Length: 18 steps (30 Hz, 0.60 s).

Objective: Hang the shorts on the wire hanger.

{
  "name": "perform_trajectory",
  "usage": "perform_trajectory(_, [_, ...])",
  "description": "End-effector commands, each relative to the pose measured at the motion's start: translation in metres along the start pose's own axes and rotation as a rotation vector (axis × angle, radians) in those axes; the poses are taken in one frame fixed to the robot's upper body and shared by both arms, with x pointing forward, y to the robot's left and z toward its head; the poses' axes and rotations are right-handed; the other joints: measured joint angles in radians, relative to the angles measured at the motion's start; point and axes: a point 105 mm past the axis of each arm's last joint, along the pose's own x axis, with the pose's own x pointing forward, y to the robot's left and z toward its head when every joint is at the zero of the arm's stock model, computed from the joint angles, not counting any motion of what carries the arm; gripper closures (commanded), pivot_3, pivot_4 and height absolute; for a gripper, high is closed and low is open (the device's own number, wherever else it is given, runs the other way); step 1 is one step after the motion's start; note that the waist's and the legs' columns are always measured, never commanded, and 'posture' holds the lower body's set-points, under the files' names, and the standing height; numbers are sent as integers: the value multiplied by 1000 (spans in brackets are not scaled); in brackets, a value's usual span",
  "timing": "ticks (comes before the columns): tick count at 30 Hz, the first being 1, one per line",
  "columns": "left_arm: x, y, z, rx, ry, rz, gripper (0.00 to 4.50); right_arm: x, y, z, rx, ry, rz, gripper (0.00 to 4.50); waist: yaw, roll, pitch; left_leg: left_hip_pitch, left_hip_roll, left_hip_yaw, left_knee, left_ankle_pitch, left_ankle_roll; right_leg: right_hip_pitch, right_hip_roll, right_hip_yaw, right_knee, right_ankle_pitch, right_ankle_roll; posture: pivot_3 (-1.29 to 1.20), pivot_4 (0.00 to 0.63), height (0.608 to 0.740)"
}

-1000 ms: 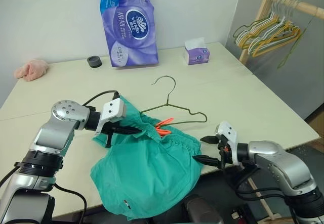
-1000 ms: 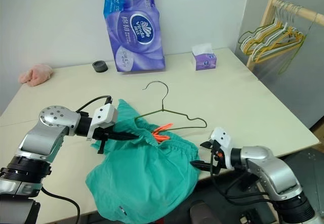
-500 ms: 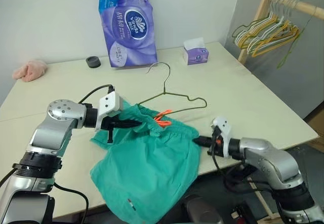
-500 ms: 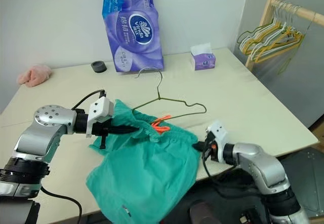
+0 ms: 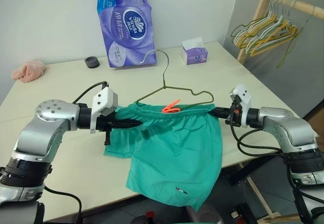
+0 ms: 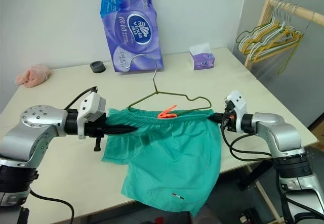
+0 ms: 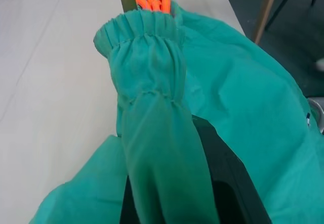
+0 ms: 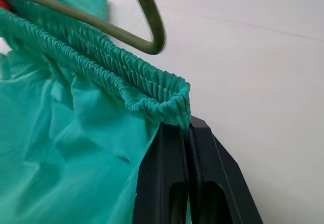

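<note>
1. The shorts point(image 5: 177, 148) are stretched by the waistband between the two tools, held above the desk point(image 5: 263, 102), with the legs hanging down past the desk's near edge.
2. Left tool point(image 5: 132, 124) is clamped on the left end of the waistband, with fabric wrapped over its fingers in the left wrist view. Right tool point(image 5: 218, 112) is pinched together on the right end of the waistband, and the right wrist view shows the gathered elastic caught between its fingers.
3. Spreading the waistband likely keeps it taut and open so the wire hanger point(image 5: 174, 88) can sit along or inside it.
4. The hanger rides at the waistband's top edge with its hook point(image 6: 144, 62) pointing up. Its right shoulder bend sits just beside the right tool's grip. The orange drawstring point(image 5: 171, 106) pokes out near the middle, touching the wire. Whether the wire is actually inside the waistband cannot be told.
5. Room: open desk behind the shorts. A purple tissue-roll pack point(image 5: 126, 21), a small tissue box point(image 5: 195, 53), a black ring point(image 5: 92, 61) and a pink cloth point(image 5: 28, 70) lie well apart at the far side.
6. A rack of hangers point(image 5: 268, 29) stands off the desk's right far corner, near the right arm's outward swing.
7. The risk is the hanger slipping off if the waistband goes slack.
</note>
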Motion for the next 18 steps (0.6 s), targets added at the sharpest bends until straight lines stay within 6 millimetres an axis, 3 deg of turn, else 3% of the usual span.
perform_trajectory(1, [-22, 13, 2, 51, 41, 81, 4410, -17, -14, 4, -7, 9, -82, 4500, 2, 0, 0, 0, 0, 0, 0, 0, 0, 0, 0, 0, 0, 0, 0, -300, 36, 740])
perform_trajectory(6, [-21, 6, -4, 45, 69, 28, 4411, -16, -10, 6, -13, 6, -70, 4500, 2, 0, 0, 0, 0, 0, 0, 0, 0, 0, 0, 0, 0, 0, 0, -305, 40, 740])
perform_trajectory(18, [-22, 3, 5, -1, 6, 4, 4417, -14, -10, -5, 46, 27, -68, 4500, 2, 0, 0, 0, 0, 0, 0, 0, 0, 0, 0, 0, 0, 0, 0, -307, 40, 740])
